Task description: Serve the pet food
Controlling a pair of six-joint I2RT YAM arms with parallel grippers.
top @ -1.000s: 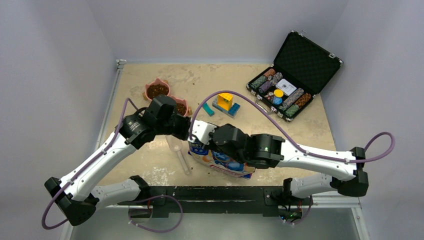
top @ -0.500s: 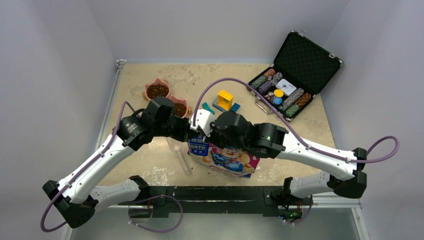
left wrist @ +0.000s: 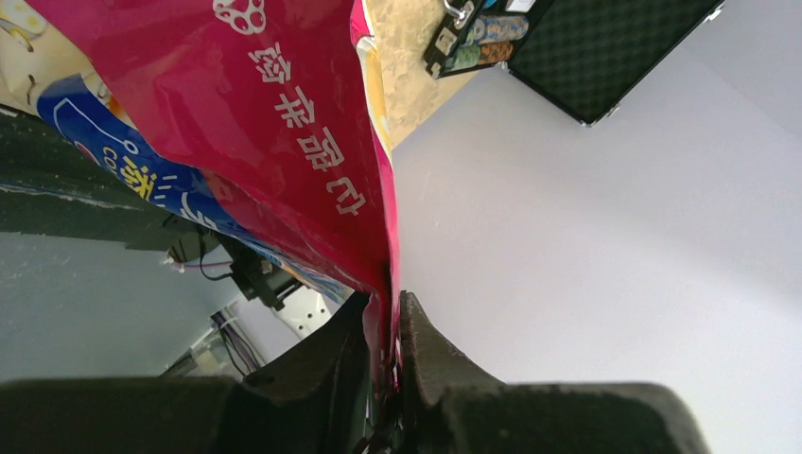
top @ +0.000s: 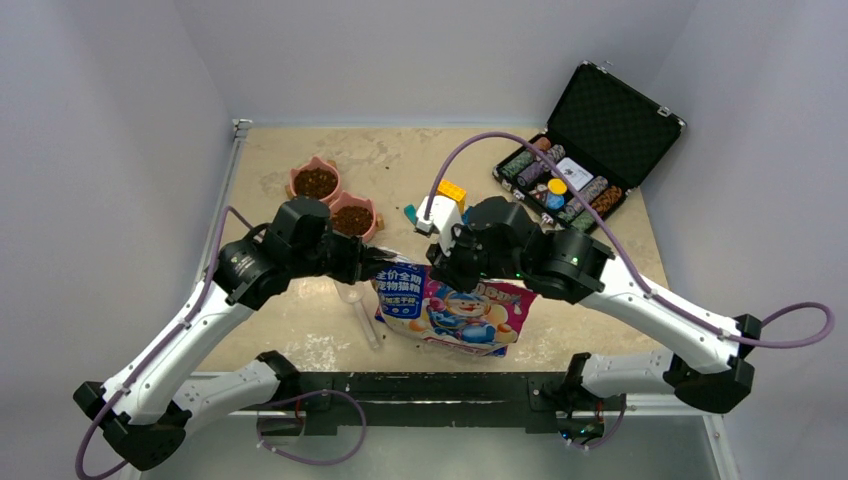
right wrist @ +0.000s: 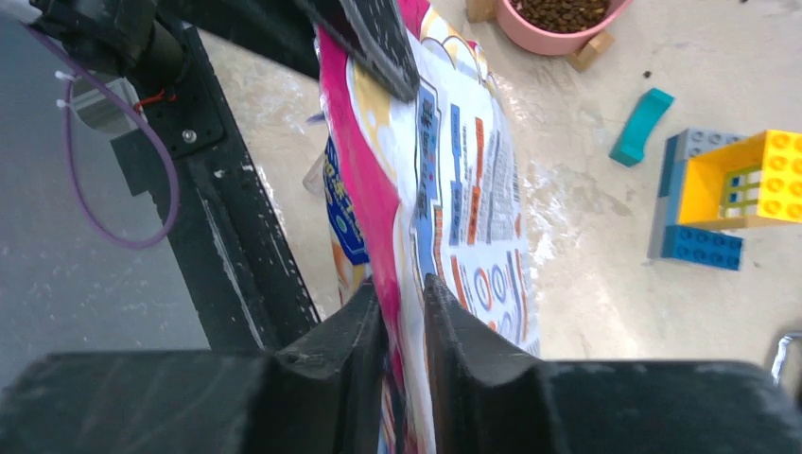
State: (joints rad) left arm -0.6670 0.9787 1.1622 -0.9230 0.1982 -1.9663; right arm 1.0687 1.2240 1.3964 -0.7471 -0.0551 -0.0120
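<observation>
hold: pet food bag slung between both arms, bench front | left end effector pinching its pink seam | right end effector pinching the same seam further along (likely to press the mouth shut) | kibble fills pink bowls beyond

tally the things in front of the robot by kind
pink bowls of kibble: 2
pet food bag: 1
poker chip case: 1
toy brick build: 1
loose teal brick: 1
clear scoop: 1
total: 7
</observation>
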